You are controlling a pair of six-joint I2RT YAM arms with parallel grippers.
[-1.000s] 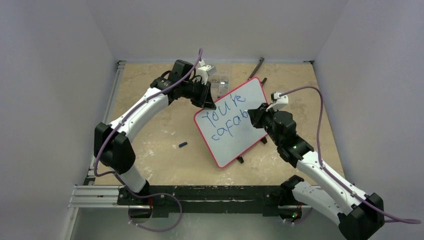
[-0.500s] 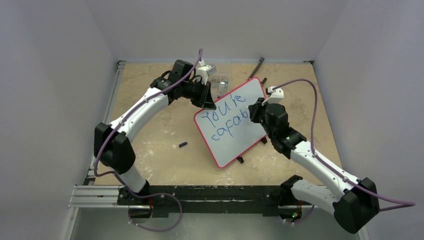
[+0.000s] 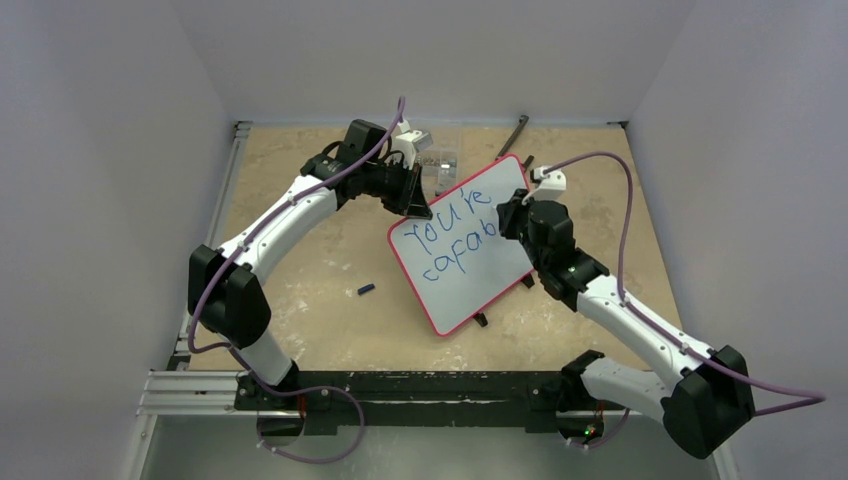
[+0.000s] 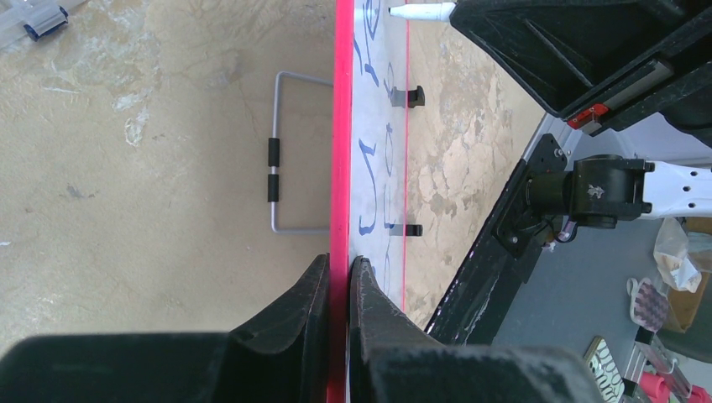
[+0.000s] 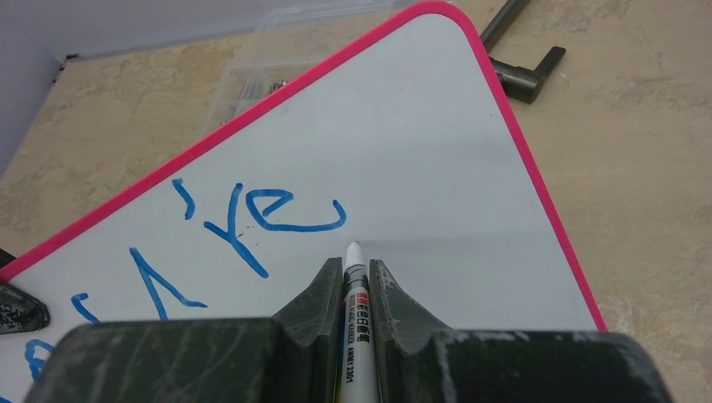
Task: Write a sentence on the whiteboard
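The whiteboard stands tilted mid-table, with a thin red frame. Blue words on it read "You're" over "capab". My left gripper is shut on the board's upper left edge; in the left wrist view the red frame runs between its closed fingers. My right gripper is shut on a white marker, whose tip sits at the board just below the end of "re". The right arm hides the end of the second line in the top view.
A small dark marker cap lies on the table left of the board. A clear plastic box and a black metal tool sit behind the board. The board's wire stand shows in the left wrist view.
My right gripper with the marker has moved a little along the board, near the end of "re". The left gripper and the board have not moved.
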